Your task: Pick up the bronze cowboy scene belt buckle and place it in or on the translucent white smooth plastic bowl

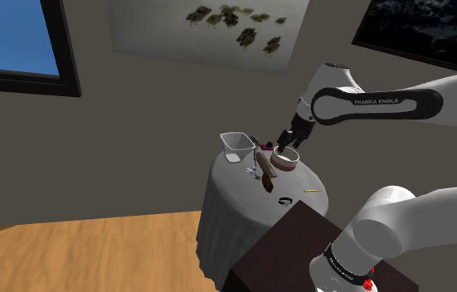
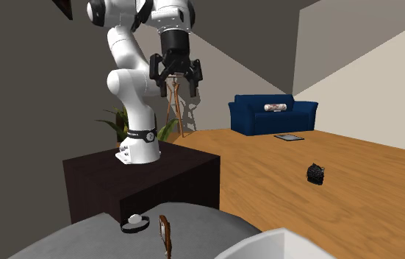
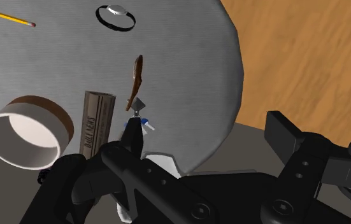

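Editor: Gripper status, please.

Arm: My black gripper (image 2: 178, 90) hangs above the round table (image 1: 301, 178), which is draped in grey cloth. Both fingers (image 3: 287, 132) stand wide apart, and nothing is between them. In the shoulder view the gripper shows just above a white cup with a brown outer wall (image 1: 285, 158).

Editor: And the buckle?

Arm: The brown belt buckle (image 3: 136, 79) is on the cloth, propped on its edge and well clear of my fingers. A black ring with a pale top (image 3: 116, 16) lies near it on one side. A tall brown box (image 3: 97, 121) stands just beside it on the other. A small blue and white object (image 3: 140, 121) sits at the buckle's nearer end. A yellow pencil (image 3: 7, 17) lies farther off, past the ring.

Editor: Bowl?

Arm: The translucent bowl (image 1: 235, 146) stands near the table's edge, at the shoulder view's left of the brown-walled cup and apart from the buckle. I can see nothing inside it.

Editor: Surroundings?

Arm: I am mounted on a dark box stand (image 2: 186, 176) beside the table. Wood floor (image 1: 77, 249) runs around it, and a blue sofa (image 2: 270, 114) stands against the far wall.
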Tool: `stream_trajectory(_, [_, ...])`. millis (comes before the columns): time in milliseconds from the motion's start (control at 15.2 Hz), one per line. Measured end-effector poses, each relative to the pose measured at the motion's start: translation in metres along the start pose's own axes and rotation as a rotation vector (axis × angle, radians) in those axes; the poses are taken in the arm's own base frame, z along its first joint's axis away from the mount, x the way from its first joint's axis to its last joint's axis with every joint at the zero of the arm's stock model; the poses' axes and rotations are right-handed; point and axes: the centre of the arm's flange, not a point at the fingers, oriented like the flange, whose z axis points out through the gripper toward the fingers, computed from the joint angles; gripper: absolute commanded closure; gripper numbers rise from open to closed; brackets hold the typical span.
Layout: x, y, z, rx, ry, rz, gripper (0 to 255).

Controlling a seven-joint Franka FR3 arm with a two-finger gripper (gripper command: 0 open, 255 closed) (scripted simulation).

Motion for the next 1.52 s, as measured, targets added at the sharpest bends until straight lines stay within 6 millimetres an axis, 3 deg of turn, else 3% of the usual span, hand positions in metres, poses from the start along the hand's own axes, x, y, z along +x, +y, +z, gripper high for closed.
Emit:
stream_trajectory(1188, [0.028, 0.07, 0.224, -0.018, 0.053, -0.014, 0])
stream_trajectory(1518, [0.034, 0.088, 0.279, -0.026, 0.068, -0.007, 0])
